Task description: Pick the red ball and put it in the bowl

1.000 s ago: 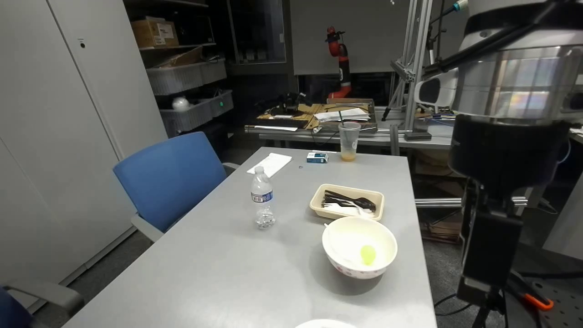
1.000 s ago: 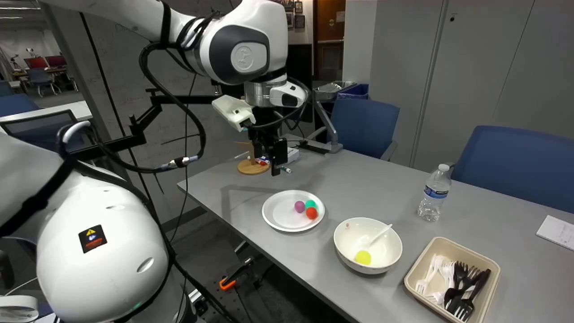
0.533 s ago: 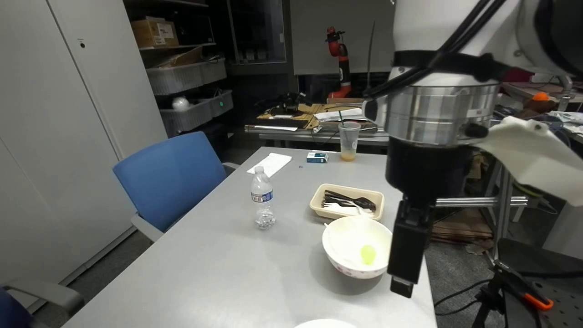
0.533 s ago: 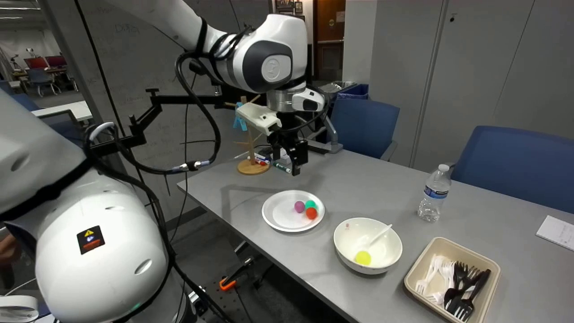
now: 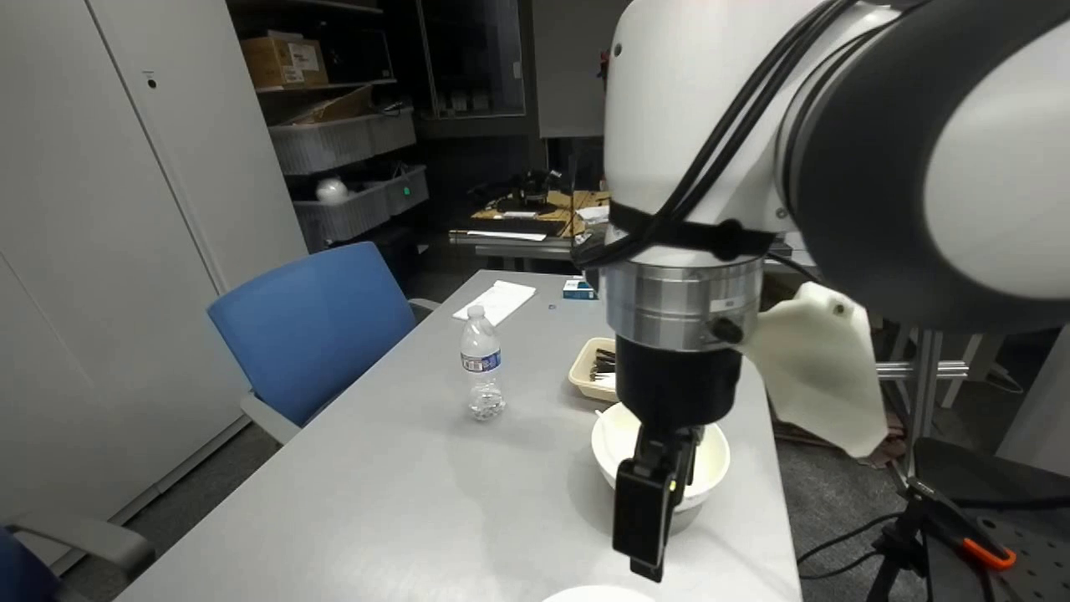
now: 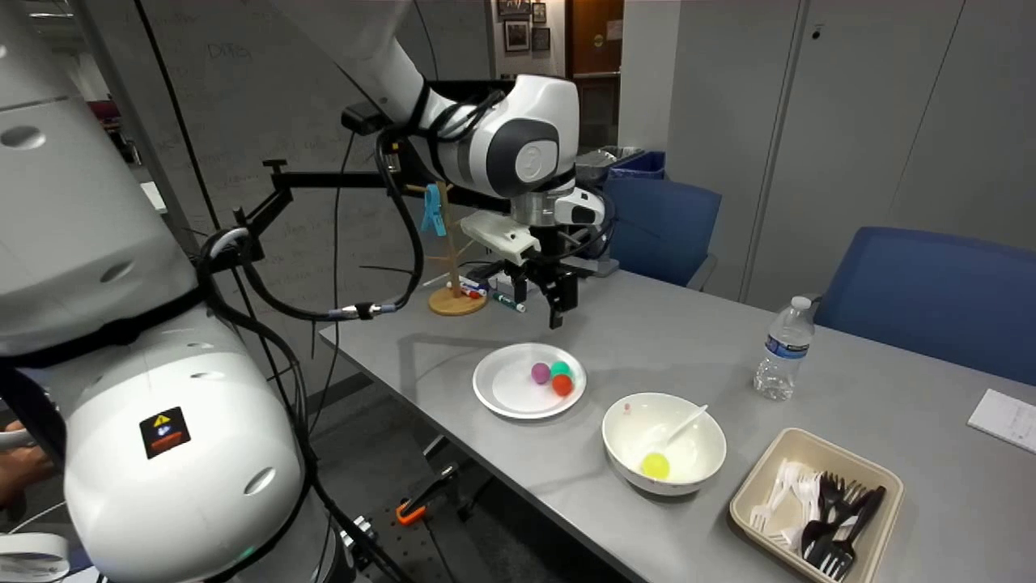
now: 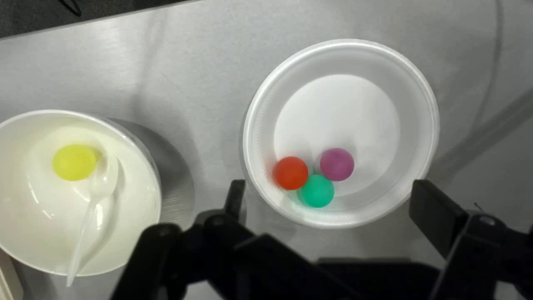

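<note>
The red ball [image 6: 562,385] sits in the white plate against its sloping side, touching a green ball; it also shows in the wrist view [image 7: 290,173]. The bowl [image 6: 627,429] is white and stands beside the plate with a yellow ball and a white spoon in it. It is at the left in the wrist view [image 7: 29,212] and partly hidden behind the gripper in an exterior view [image 5: 613,435]. My gripper [image 7: 329,185] is open and empty, its fingers wide apart, pointing down over the plate. In an exterior view the gripper [image 6: 538,312] hangs above the table, clear of the balls.
The plate [image 7: 345,104] also holds a green ball [image 7: 317,191] and a purple ball [image 7: 337,164]. A cutlery tray [image 6: 886,518] stands beyond the bowl. A water bottle [image 6: 783,352] and a wooden stand [image 6: 453,301] with markers are on the table.
The arm has swung out over the table and come down, so the gripper is now lower and nearer the plate. The balls, plate and bowl have not moved.
</note>
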Controlling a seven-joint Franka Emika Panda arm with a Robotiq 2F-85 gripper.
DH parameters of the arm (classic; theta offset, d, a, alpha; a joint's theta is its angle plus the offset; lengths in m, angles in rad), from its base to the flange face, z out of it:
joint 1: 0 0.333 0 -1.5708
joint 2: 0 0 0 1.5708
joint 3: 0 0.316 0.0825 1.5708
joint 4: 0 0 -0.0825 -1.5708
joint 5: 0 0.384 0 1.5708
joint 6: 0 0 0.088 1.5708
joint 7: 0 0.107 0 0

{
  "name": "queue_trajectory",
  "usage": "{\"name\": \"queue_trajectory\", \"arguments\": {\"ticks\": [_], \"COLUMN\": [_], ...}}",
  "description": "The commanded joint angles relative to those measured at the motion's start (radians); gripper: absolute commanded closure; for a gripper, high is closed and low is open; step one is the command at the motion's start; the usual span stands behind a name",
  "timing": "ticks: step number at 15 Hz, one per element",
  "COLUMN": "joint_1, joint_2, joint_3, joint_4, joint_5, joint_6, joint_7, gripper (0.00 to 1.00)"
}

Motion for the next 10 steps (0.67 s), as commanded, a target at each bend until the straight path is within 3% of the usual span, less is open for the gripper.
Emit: {"name": "queue_trajectory", "arguments": {"ticks": [1, 10], "joint_1": [0.003, 0.012], "joint_2": [0.111, 0.270], "joint_3": [0.005, -0.001], "joint_4": [0.056, 0.081], "joint_5": [-0.025, -0.032], "joint_6": [0.072, 0.197], "joint_7": [-0.001, -0.017], "gripper": [0.00, 0.00]}}
